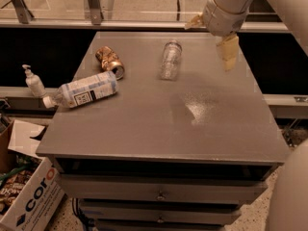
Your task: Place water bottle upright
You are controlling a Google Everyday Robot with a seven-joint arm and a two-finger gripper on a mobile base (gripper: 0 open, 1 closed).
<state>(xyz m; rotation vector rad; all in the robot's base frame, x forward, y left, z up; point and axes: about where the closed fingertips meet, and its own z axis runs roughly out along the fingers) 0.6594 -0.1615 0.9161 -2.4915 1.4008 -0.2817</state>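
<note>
Water bottle (171,60) lying on its side, far-centre of table (144,129). Gripper (208,44) hovers over far right edge, right of bottle, not touching it. Fingers spread wide, holding nothing.

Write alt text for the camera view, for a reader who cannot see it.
A small clear water bottle lies on its side near the far edge of a grey table, with the robot's gripper hovering above the table to its right, not touching it. A larger labelled bottle and a crushed gold can lie at the table's left.
</note>
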